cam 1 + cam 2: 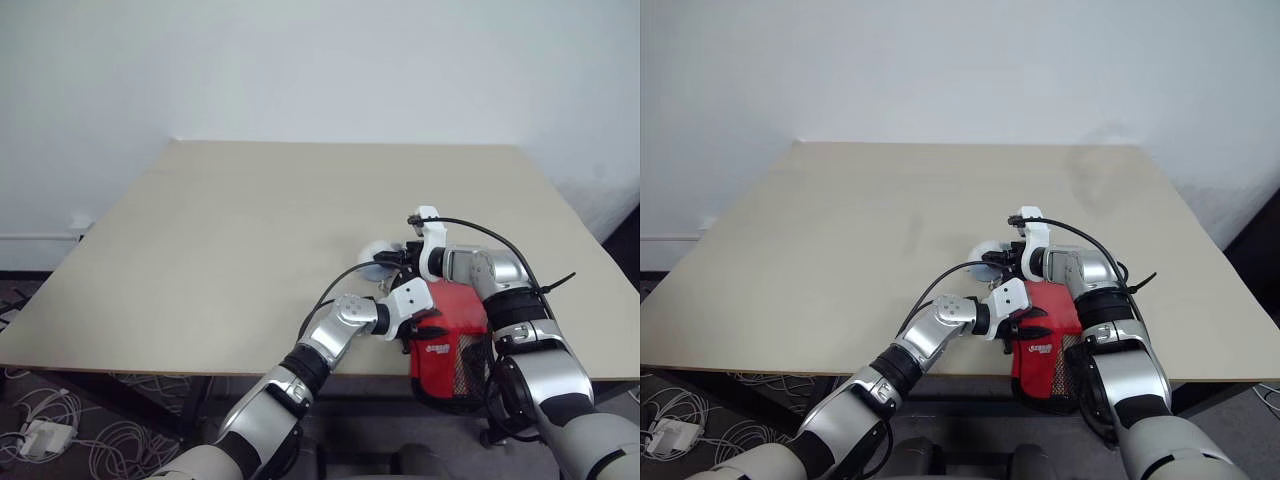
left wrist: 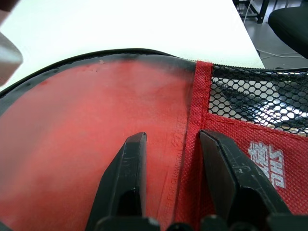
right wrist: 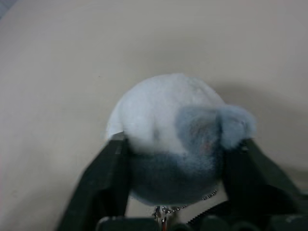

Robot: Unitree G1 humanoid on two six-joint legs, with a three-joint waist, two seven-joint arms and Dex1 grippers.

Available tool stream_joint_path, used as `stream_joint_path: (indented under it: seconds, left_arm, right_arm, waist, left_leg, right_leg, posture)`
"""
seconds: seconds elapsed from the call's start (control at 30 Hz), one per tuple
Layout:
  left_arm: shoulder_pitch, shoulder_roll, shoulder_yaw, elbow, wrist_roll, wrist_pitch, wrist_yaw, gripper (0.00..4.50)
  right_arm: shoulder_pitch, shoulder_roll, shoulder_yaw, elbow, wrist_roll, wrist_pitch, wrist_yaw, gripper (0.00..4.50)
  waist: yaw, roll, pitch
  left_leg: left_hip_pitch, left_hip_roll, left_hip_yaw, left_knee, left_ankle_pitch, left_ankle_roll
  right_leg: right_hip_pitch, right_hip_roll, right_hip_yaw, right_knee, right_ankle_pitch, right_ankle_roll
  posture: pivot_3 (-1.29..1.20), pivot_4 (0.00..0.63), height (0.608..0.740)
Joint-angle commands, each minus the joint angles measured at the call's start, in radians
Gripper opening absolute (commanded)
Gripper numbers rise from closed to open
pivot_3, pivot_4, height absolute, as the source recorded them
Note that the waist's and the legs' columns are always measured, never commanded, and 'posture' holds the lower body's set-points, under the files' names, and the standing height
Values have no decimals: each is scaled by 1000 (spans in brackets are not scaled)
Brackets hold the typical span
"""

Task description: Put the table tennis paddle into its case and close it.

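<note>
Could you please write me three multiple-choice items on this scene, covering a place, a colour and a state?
1. Where on the table is the case?
A. Far corner
B. Near edge, overhanging it
C. Centre
2. What colour is the fluffy pompom?
A. White and grey
B. Yellow
C. Green
3. How is the right gripper?
A. Open above bare table
B. Shut on the pompom
C. Shut on a cable

Answers: 1 B, the case's lower part hangs past the near edge. 2 A, the right wrist view shows white fur with grey patches. 3 B, both fingers press against the pompom's sides.
</note>
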Motion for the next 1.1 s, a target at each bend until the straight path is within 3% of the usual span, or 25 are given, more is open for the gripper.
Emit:
stream_joint_path:
  seconds: [0.03, 0.13, 0.2, 0.53, 0.77, 0.9, 1.1]
  left_arm:
    - [18, 17, -6, 78, 52, 63, 29, 1736]
    - [25, 24, -12, 68, 54, 79, 21, 1736]
    - [28, 28, -15, 65, 56, 82, 17, 1736]
    - [14, 32, -20, 82, 64, 71, 19, 1736]
    - [14, 40, -7, 78, 61, 77, 38, 1736]
    - [16, 41, -2, 74, 60, 82, 45, 1736]
    - [20, 39, 3, 70, 56, 94, 48, 1736]
  right_arm:
    - [1, -7, -46, -93, 5, -12, -28, 1112]
    - [13, 9, -107, -140, 20, -41, -88, 261]
    - [13, 25, -157, -135, 18, -85, -147, 41]
    - [-17, 46, -259, 91, -63, -411, -378, 39]
    - [-46, -11, -354, 270, -57, -575, -510, 39]
    - [-21, -43, -382, 257, -49, -586, -518, 39]
    - [152, -92, -428, -38, 2, -441, -508, 38]
  waist:
    - [0, 0, 0]
    - [0, 0, 0]
    - [0, 0, 0]
    - [-1, 0, 0]
    - [-1, 0, 0]
    - [-2, 0, 0]
    - [0, 0, 0]
  left_leg:
    - [0, 0, 0, 0, 0, 0]
    - [0, 0, 0, 0, 0, 0]
    - [0, 0, 0, 0, 0, 0]
    - [0, 0, 0, 0, 0, 0]
    - [0, 0, 0, 0, 0, 0]
    - [0, 0, 1, 0, 0, 0]
    - [0, -1, 0, 0, 1, 1]
  right_leg:
    - [0, 0, 0, 0, 0, 0]
    - [0, 0, 0, 0, 0, 0]
    - [0, 0, 0, 0, 0, 0]
    - [0, 0, 0, 0, 0, 0]
    - [0, 0, 0, 0, 0, 0]
    - [0, 0, 1, 0, 0, 0]
    - [1, 0, 1, -1, 0, 0]
  posture:
    - [0, 0, 728]
    - [0, 0, 728]
    - [0, 0, 728]
    - [0, 0, 728]
    - [0, 0, 728]
    - [0, 0, 728]
    - [0, 0, 728]
